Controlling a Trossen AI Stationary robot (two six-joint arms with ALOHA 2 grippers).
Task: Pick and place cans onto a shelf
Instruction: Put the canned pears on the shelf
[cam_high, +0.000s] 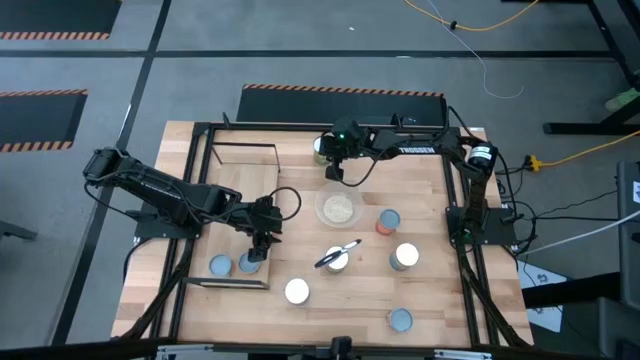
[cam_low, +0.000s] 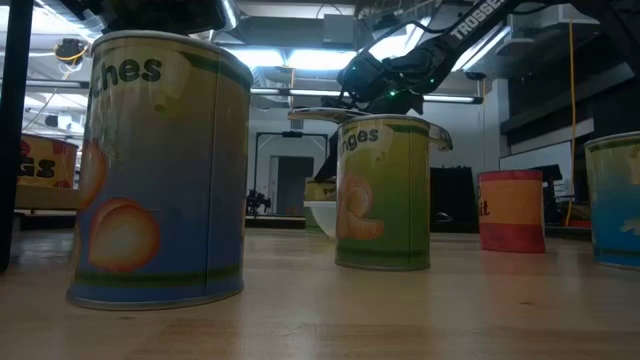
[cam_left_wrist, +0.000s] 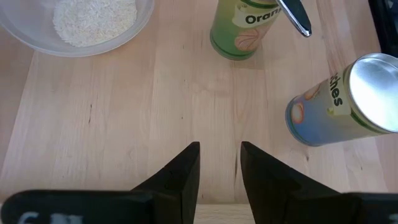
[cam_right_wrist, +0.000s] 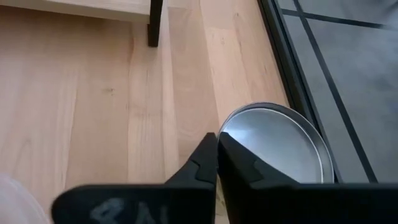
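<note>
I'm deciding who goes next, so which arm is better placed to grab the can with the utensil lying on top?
Left, probably. The left gripper hangs over the shelf edge, close to that can, which its wrist view shows ahead. The right gripper is shut at the table's far side, beyond the bowl.

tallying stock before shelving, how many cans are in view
8 small cylindrical tins: two on the wire-framed light-wood shelf, five on the bare tabletop, one at the far edge. More may hide beneath the arms.

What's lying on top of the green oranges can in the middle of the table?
A thin silver-and-black utensil rests across the top of the oranges can, overhanging its rim. The lid beneath it is mostly visible from above.
</note>
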